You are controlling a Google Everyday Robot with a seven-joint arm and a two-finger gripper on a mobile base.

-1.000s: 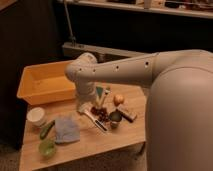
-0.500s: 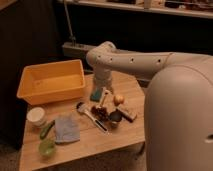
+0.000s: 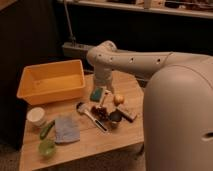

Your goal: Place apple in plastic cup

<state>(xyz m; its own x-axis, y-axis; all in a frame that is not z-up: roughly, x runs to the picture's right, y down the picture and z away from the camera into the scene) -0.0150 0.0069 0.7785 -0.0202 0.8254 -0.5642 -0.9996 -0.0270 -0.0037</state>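
Wood makes up the small surface (image 3: 100, 145), with a dark wall behind it. High over its back part hangs the pincer (image 3: 104, 91), and I cannot tell if it is released or clenched. A blue-green sponge (image 3: 96, 94) sits just beside it. The apple (image 3: 118, 99) lies near on the other side, and nothing holds it. I think the arm is too high to reach the apple. Dark grapes (image 3: 101, 112) and a little metal cup (image 3: 115, 118) crowd close in front. The plastic cup (image 3: 47, 147) waits well apart at the near corner, close to the edge, past a blue cloth (image 3: 66, 129). The bare wood between looks open.
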